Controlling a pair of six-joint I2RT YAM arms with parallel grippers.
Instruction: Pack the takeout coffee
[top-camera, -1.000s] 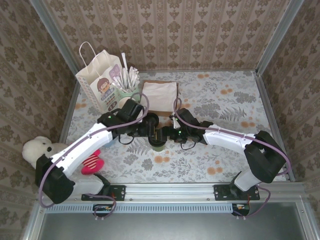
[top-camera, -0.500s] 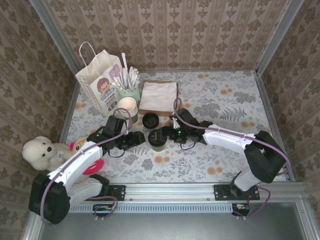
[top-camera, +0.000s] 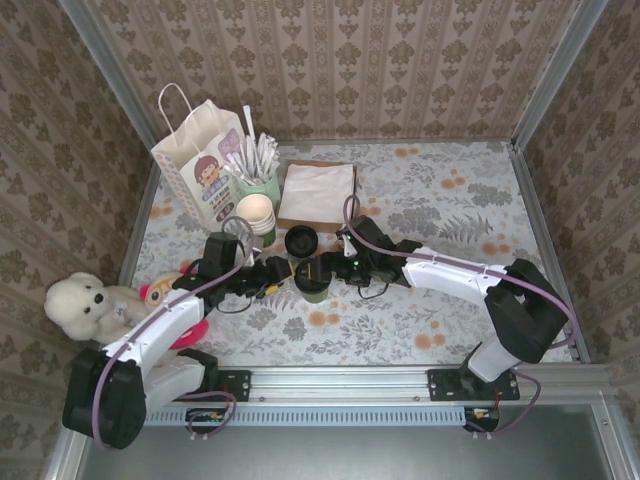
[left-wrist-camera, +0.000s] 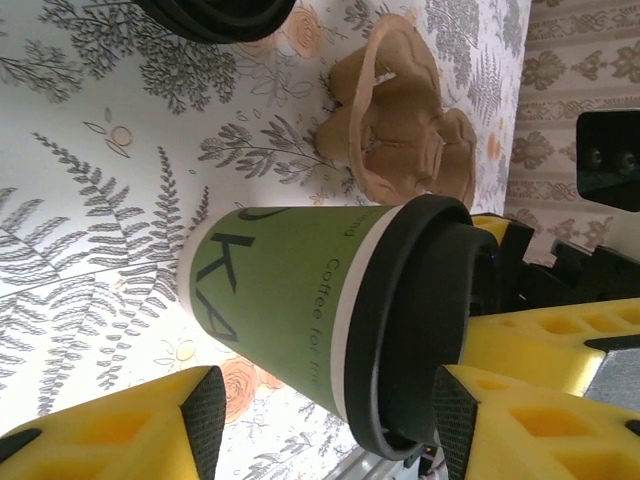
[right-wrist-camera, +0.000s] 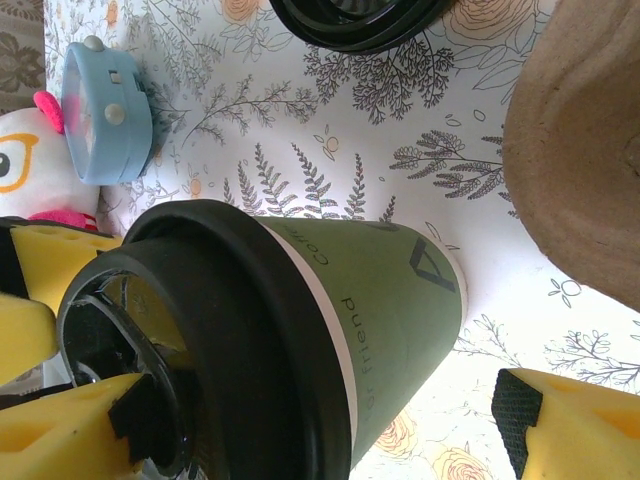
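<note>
One white plush toy (top-camera: 78, 303) at the tabletop's left edge. One paper bag (top-camera: 200, 165) in the far left corner, and just beside it one pale green cup of straws (top-camera: 255, 185) and one stack of lidless cups (top-camera: 258, 213). One pile of white napkins (top-camera: 320, 185) near the far edge, in one shallow brown box. One loose black lid (top-camera: 301, 240) just beside the box's near side. One takeout coffee (top-camera: 313, 281), upright with lid on, mid-tabletop and left of centre, flanked by two grippers. Left gripper (left-wrist-camera: 322, 415): yellow pads partly apart, cup straight ahead, contact not discernible. Right gripper (right-wrist-camera: 320, 415): pads wide apart, cup ahead, one pad by the lid's rim, grip not discernible. Against a second ago: left arm drawn back off the stack and the loose lid, both now uncovered; coffee in the same spot; right gripper hardly shifted.
</note>
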